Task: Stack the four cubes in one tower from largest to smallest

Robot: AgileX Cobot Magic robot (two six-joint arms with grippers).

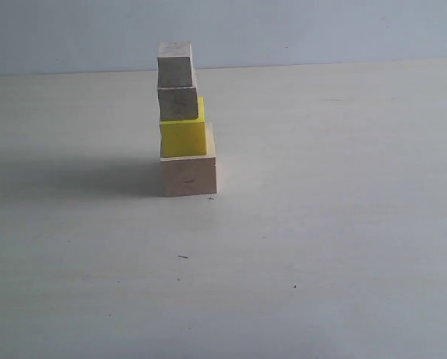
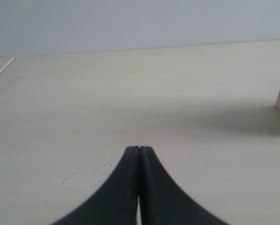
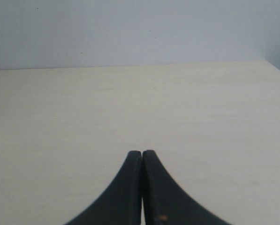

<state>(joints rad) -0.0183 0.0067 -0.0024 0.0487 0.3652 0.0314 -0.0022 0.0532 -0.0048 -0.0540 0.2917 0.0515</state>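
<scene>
On the table, left of centre, stood the tower: large wood cube lowest, yellow cube next, small wood cube, then top cube, slightly offset. Its shadow fell left. A dark mark lay nearer. Left gripper and right gripper were clenched, holding nothing.

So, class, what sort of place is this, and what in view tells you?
Probably a robot test bench rather than a home: a bare pale tabletop, a plain blank wall behind it, and a tower of four cubes standing on the tabletop.
</scene>
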